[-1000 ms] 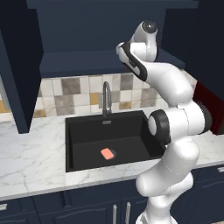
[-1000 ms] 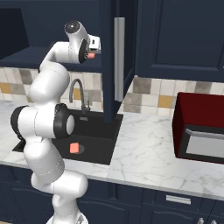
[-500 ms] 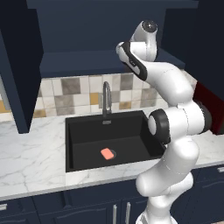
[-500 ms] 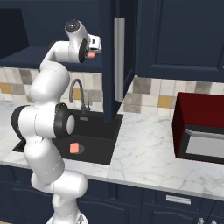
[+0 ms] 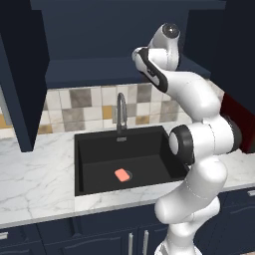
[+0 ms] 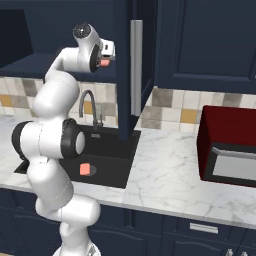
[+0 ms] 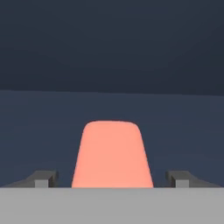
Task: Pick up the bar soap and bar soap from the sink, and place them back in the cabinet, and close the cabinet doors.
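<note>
Releasing looks like the step in hand: in the hand view the hand (image 7: 112, 179) has its fingertips (image 7: 43, 178) spread wide, clear gaps on both sides of the bar soap (image 7: 112, 155), so nothing is pinched. That soap lies flat on the navy shelf (image 7: 39, 131) at lower centre of the frame, between the tips but touching neither. My read: it sits there because it has been set down on the shelf of the cabinet (image 5: 114, 35) and the jaws stand apart to let go.

Right base view: hand (image 6: 107, 54) at upper left, a pink sliver of that soap (image 6: 104, 63) just beside it at shelf height. The cabinet door (image 6: 131, 65) with its long silver handle (image 6: 136, 67) stands swung out toward the camera, upper centre; it has to be open for shelf access.

Second bar soap (image 5: 122, 175) lies on the floor of the sink (image 5: 84, 149), centre of the left base view, well below the hand (image 5: 141, 59), toward the front edge. Marble surface (image 5: 35, 174) around the basin.

Judgement: one bar placed, one left to fetch, doors not yet closed.
</note>
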{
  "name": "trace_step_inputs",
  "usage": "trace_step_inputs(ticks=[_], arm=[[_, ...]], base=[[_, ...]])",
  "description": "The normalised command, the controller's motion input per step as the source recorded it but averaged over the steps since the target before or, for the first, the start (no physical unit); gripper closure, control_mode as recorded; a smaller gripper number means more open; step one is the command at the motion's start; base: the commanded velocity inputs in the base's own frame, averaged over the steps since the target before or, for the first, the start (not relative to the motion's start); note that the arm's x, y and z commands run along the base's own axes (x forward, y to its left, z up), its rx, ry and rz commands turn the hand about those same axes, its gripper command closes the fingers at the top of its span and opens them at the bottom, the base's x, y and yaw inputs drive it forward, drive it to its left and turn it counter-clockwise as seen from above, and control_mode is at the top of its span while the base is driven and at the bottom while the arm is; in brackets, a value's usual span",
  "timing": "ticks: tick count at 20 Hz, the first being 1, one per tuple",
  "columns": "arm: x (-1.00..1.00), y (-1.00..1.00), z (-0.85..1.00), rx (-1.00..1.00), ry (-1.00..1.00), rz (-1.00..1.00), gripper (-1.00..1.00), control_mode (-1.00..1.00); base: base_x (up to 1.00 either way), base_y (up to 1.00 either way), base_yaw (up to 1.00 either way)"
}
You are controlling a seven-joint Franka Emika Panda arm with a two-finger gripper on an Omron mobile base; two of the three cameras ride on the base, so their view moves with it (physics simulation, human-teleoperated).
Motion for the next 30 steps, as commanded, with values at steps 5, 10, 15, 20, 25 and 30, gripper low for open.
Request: trace_step_inputs(ticks=[5, 10, 15, 20, 25, 30], arm=[[-0.28, 0.0, -0.16, 0.0, -0.07, 0.0, -1.0, -1.0], [-0.78, 0.0, -0.11, 0.0, -0.09, 0.0, -1.0, -1.0], [-0.99, 0.0, 0.0, 0.0, -0.02, 0.0, -1.0, -1.0], [-1.0, 0.02, 0.0, -0.01, 0.0, 0.0, -1.0, -1.0], [-0.81, 0.12, 0.0, 0.0, 0.09, 0.0, -1.0, -1.0], [-0.4, 0.17, -0.02, 0.04, 0.22, 0.0, -1.0, -1.0]], base=[[0.0, 0.0, 0.0], [0.0, 0.0, 0.0], [0.0, 0.0, 0.0], [0.0, 0.0, 0.0], [0.0, 0.0, 0.0], [0.0, 0.0, 0.0]])
